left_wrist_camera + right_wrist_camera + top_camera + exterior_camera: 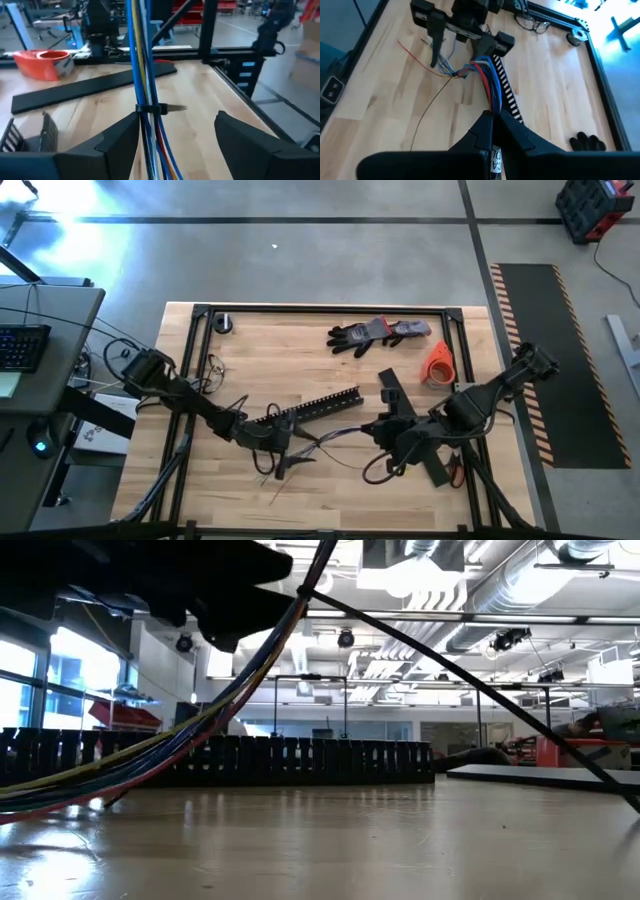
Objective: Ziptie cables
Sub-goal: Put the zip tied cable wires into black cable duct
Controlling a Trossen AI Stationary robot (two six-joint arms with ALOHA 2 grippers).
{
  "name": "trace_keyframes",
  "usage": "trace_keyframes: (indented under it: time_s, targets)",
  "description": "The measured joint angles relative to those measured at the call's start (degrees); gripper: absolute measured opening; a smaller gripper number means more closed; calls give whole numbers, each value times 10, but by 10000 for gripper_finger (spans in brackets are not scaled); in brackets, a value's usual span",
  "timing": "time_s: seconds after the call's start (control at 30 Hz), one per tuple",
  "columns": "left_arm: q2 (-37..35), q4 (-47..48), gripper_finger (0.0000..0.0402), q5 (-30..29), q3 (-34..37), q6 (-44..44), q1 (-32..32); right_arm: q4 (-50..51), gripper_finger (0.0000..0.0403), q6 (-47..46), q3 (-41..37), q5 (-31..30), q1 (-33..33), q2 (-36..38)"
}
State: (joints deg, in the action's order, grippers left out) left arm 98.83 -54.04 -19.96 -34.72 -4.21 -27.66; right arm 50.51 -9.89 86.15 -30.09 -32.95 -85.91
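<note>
We judge the tying itself largely done: in the left wrist view a black zip tie (151, 109) is cinched around the cables (142, 60), its tail sticking out to one side. The cables hang as a raised bundle above the middle of the wooden tabletop (330, 490), stretched between the two arms, just beside the comb-toothed slotted bar (318, 405).

The left tool (172, 140) stands wide, its two fingers on either side of the bundle and apart from it, so it grips nothing. The right tool (496, 120) is pinched closed on the far end of the cables and alone keeps them up.

At the left end the thin wire tips (447, 72) fan out loose and untied, and one stray red wire (412, 50) sticks out over the wood. What seems left, as we judge it: trimming the tie's tail, perhaps a second tie nearer the loose end, and setting the bundle down.
</note>
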Motion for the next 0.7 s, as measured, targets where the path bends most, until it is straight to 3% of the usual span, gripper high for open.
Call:
trace_keyframes:
  time_s: [0.4, 0.57, 0.7]
  targets:
    - [74, 35, 220, -70, -44, -48, 3, 7, 0, 24, 25, -14, -2, 0]
    - [74, 113, 145, -93, -50, -91, -12, 33, 0, 28, 62, -19, -10, 0]
    - [74, 117, 40, -115, -50, -92, -15, 35, 0, 44, 81, -42, -16, 1]
